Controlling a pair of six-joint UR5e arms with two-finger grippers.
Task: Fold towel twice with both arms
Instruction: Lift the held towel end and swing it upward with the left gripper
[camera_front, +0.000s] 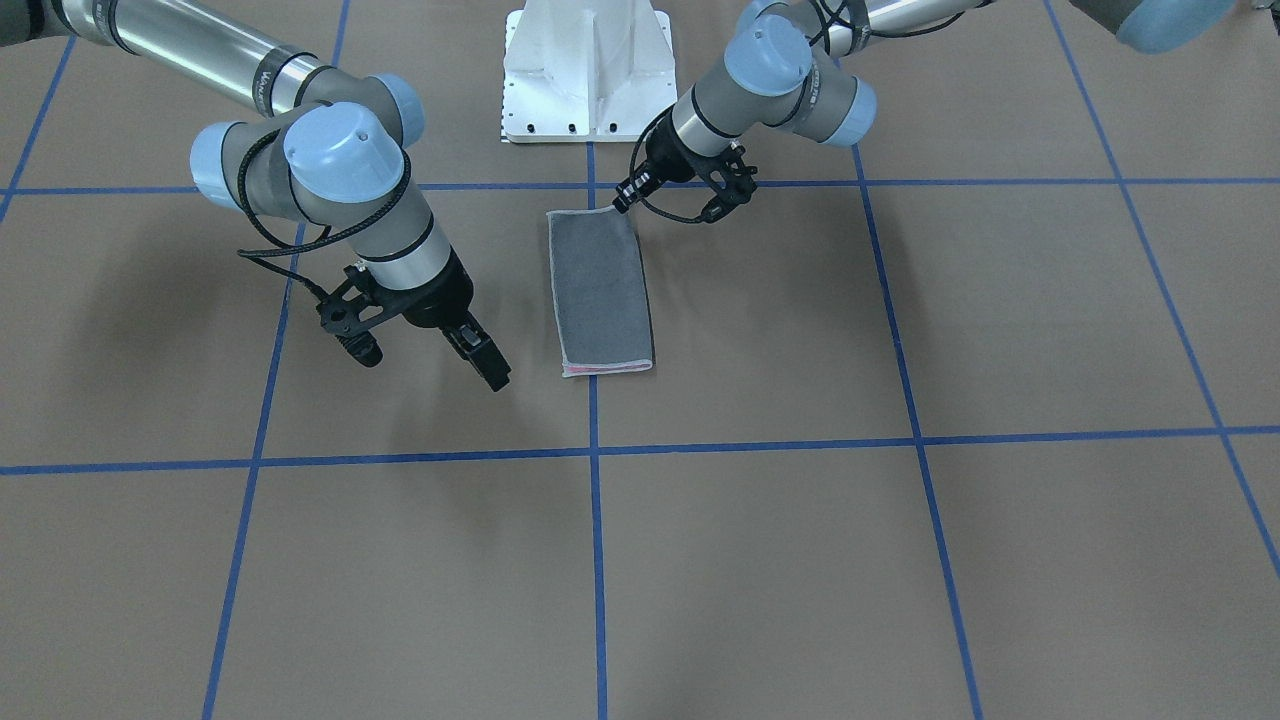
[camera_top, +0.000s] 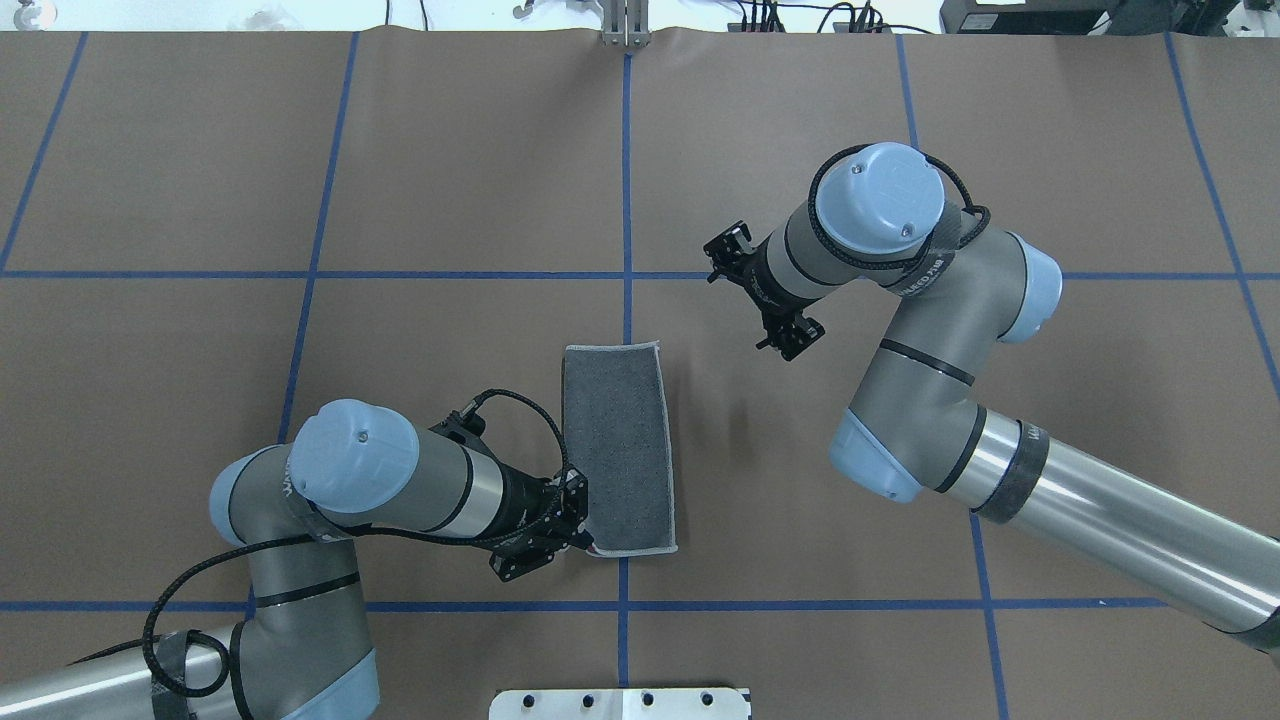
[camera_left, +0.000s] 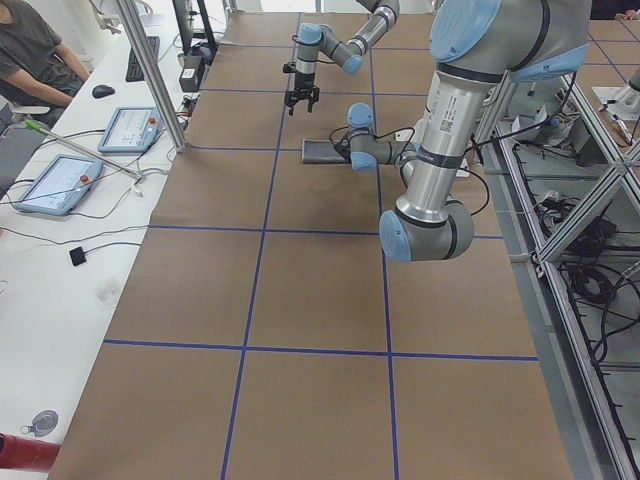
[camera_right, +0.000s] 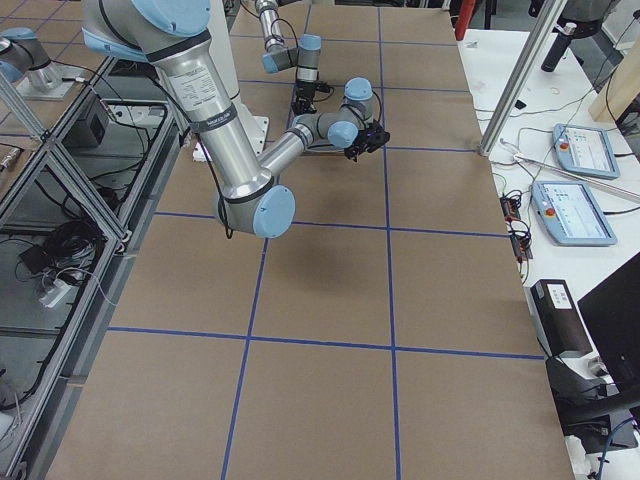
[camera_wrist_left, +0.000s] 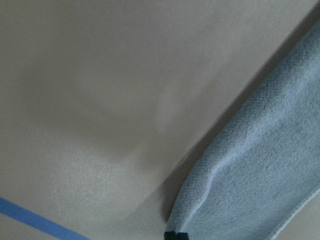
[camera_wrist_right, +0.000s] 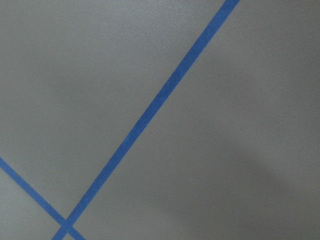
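Fig.: the towel (camera_front: 598, 290), folded to a narrow oblong. Dark grey terry face up, light grey stitched border round the edge, thin pink strip showing betw. the layers at the short end far from the robot. It lies flat at mid-desk (camera_front: 800, 560), long axis running away from the robot, over the centre blue tape line (camera_front: 597, 560) and just in front of the white base (camera_front: 585, 80).
(a) The left gripper (camera_front: 620, 203) sits low at the towel's near corner, robot's left side. Jaws drawn together, tips touching the hem in the wrist view; whether cloth sits betw. them cannot be told.
(b) The right gripper (camera_front: 490, 367) is beside the far short end, robot's right side, apart from the cloth. Jaws seen edge-on, so their opening cannot be told. Its wrist view shows desk & tape only.
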